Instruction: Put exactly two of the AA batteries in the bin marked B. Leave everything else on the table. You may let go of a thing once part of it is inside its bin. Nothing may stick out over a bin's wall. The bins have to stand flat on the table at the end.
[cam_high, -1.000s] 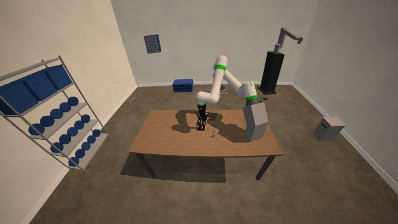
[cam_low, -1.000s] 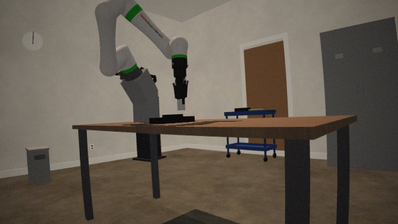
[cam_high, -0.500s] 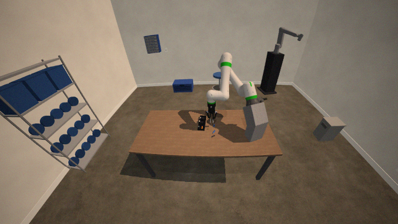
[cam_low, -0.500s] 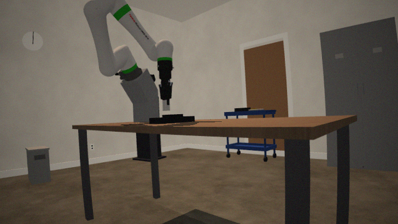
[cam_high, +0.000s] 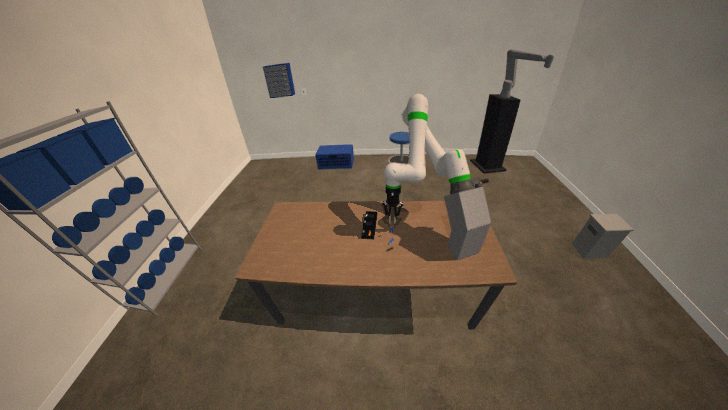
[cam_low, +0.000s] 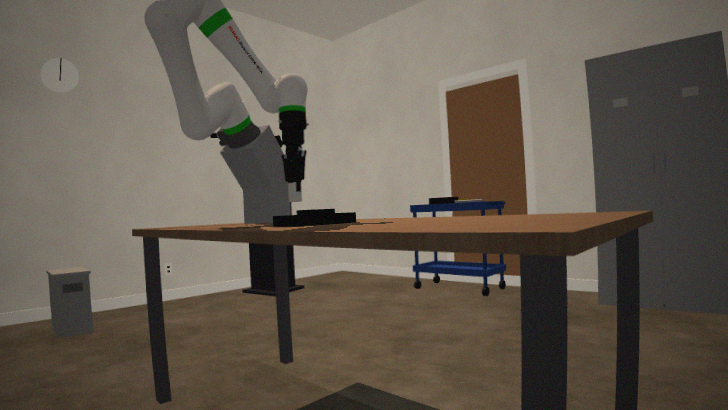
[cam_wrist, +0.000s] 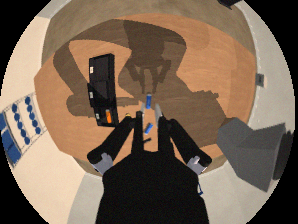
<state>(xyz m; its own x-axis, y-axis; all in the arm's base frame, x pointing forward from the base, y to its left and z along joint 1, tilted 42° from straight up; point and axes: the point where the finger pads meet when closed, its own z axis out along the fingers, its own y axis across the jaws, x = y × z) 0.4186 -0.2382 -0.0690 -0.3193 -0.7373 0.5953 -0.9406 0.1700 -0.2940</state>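
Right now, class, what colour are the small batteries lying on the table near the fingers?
Blue. The batteries show best in the wrist view, just ahead of the fingers.

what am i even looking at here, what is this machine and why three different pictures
It is one white robot arm mounted on a grey block at the edge of a wooden table.

The three pictures show the same moment. One looks down from high in the room, one looks from low beside the table, and the round one comes from a camera on the arm's wrist, looking past its two dark fingers.

On the table sit three black bins and a few small batteries, at least two of them blue.

The gripper hangs above the batteries, to the right of the bins in the overhead view. Its fingers are nearly closed and seem to hold nothing.
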